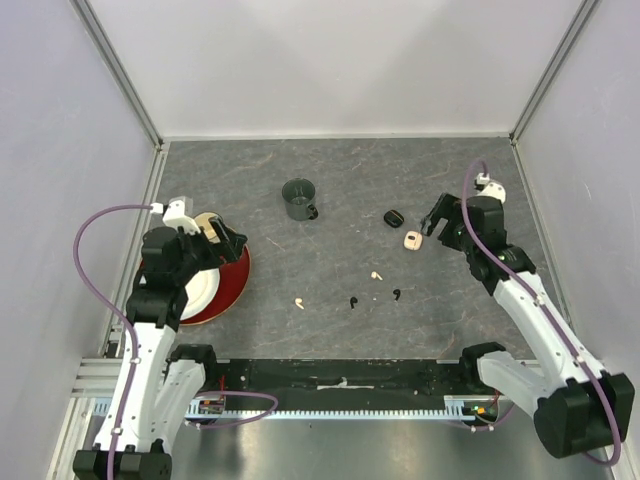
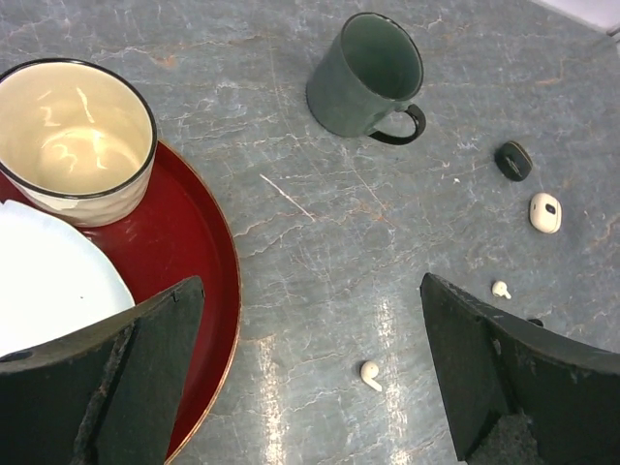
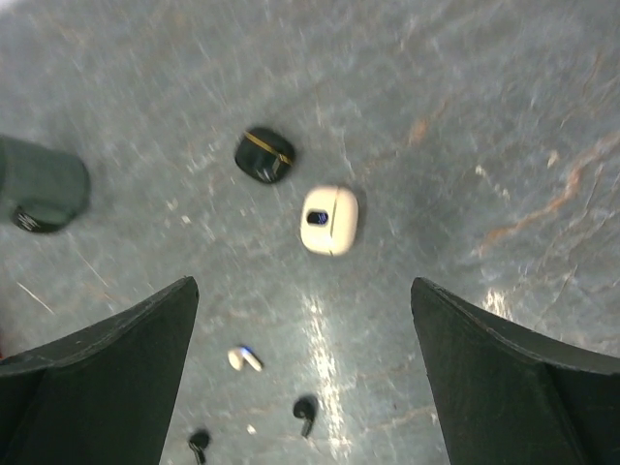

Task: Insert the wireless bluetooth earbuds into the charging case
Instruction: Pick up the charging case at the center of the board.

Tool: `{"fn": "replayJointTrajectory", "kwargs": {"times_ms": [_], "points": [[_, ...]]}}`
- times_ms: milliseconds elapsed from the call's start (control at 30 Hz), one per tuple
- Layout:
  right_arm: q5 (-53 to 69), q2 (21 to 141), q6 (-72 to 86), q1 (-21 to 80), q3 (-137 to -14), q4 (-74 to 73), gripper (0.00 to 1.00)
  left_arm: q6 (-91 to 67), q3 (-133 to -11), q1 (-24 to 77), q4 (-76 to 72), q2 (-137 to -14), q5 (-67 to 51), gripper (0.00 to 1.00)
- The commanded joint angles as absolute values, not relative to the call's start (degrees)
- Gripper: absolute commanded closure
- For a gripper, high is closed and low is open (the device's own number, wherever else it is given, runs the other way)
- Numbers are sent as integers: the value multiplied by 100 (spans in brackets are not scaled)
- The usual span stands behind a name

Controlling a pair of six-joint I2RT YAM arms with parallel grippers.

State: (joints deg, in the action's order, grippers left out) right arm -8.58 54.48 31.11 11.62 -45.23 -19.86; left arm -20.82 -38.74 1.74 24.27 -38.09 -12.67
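Left gripper [image 1: 232, 243] - jaws fully apart, empty, hovering at edge of round red tray [image 1: 238, 285] carrying cream ceramic bowl [image 2: 73, 140] and white plate [image 2: 48, 281]. Right gripper [image 1: 436, 220] - jaws wide apart, empty, above closed cream-white oval charging case [image 3: 329, 220]. Closed black charging case [image 3: 263, 155] just beside it. Small dark mark on cream case, too blurred to read. Both arms reach forward, wrists angled down. Two cream-white stemmed earbuds [image 1: 299, 302] and two black stemmed earbuds [image 1: 352, 301] lie loose on grey stone-pattern table [image 1: 330, 170] between arms, outside cases.

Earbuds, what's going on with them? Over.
Left end effector open, right end effector open, both empty. Four earbuds loose on table, outside cream case and black case. Nothing blocking.
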Motion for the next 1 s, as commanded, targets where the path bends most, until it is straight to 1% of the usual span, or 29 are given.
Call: {"fn": "replayJointTrajectory", "kwargs": {"times_ms": [0, 100, 133, 233, 267, 333, 400, 533, 700, 967], "points": [[-606, 5871, 2874, 1353, -4693, -2557, 3, -2100, -3920, 167, 2470, -3525, -1486, 0], [-940, 6186, 2892, 1511, -4834, -2794, 9, -2031, -3946, 167, 2505, -3498, -1599, 0], [-1184, 6301, 2944, 1520, -4851, -2856, 9, -2030, -3938, 167, 2505, -3498, -1643, 0], [-1335, 6836, 3251, 1608, -4887, -2935, 11, -2039, -3920, 167, 2470, -3498, -1670, 0], [-1414, 7064, 3391, 1661, -4869, -2909, 13, -2039, -3929, 167, 2470, -3515, -1679, 0], [-1459, 7285, 3471, 1801, -4887, -2734, 14, -2030, -3937, 167, 2470, -3516, -1696, 0], [-1652, 7540, 3533, 1985, -4896, -2507, 18, -2013, -3920, 167, 2461, -3481, -1696, 0], [-1994, 8023, 3717, 2092, -5001, -2391, 18, -2021, -3911, 167, 2470, -3454, -1652, 0], [-2425, 8542, 3823, 2109, -5089, -2163, 20, -2013, -3894, 167, 2461, -3472, -1670, 0], [-2259, 9245, 3850, 2101, -5528, -1811, 22, -2013, -3876, 167, 2417, -3551, -1819, 0]]}}
